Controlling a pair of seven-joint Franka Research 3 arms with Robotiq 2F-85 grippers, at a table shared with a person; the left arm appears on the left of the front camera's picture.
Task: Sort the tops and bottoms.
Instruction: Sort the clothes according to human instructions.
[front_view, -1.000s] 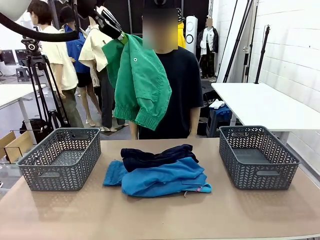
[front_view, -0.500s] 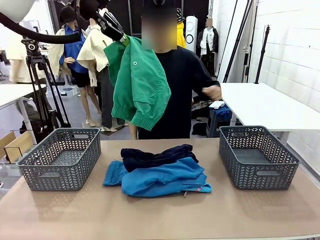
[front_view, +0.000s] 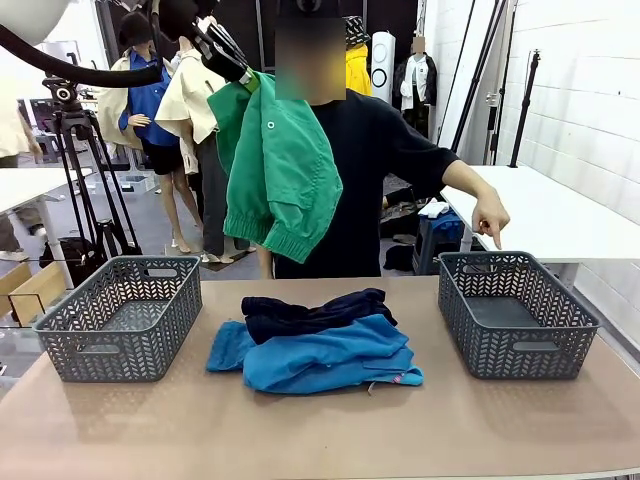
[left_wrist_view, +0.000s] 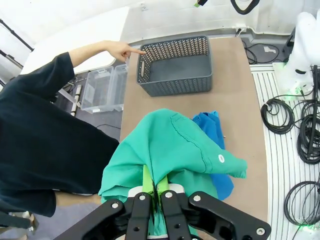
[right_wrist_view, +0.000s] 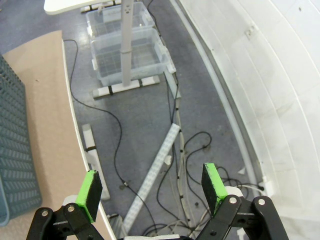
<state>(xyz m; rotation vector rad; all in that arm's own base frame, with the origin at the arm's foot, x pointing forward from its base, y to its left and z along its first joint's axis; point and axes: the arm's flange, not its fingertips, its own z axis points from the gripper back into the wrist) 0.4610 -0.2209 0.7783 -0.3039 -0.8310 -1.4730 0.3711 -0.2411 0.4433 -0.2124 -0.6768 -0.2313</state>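
My left gripper (front_view: 238, 70) is shut on the collar end of the green top (front_view: 280, 165), which hangs high over the table's far left-middle, in front of the person. In the left wrist view the pads (left_wrist_view: 147, 181) pinch the green top (left_wrist_view: 175, 147) from above. The navy top (front_view: 312, 310) lies on the pile of blue bottoms (front_view: 325, 358) at the table's centre; a pink tag (front_view: 407, 378) shows at the pile's right corner. Part of the bottoms (left_wrist_view: 212, 127) peeks out under the green cloth. My right gripper (right_wrist_view: 150, 192) is open over the floor, beside the table edge.
Two grey baskets stand empty on the table, the left basket (front_view: 120, 345) and the right basket (front_view: 515, 355). The person's hand (front_view: 491, 216) points down at the right basket (left_wrist_view: 175, 86), with the pointing hand (left_wrist_view: 122, 49) at its rim. Cables lie on the floor.
The person's arm has swung out to the right and now points down at the right basket. The green top hangs almost where it was.
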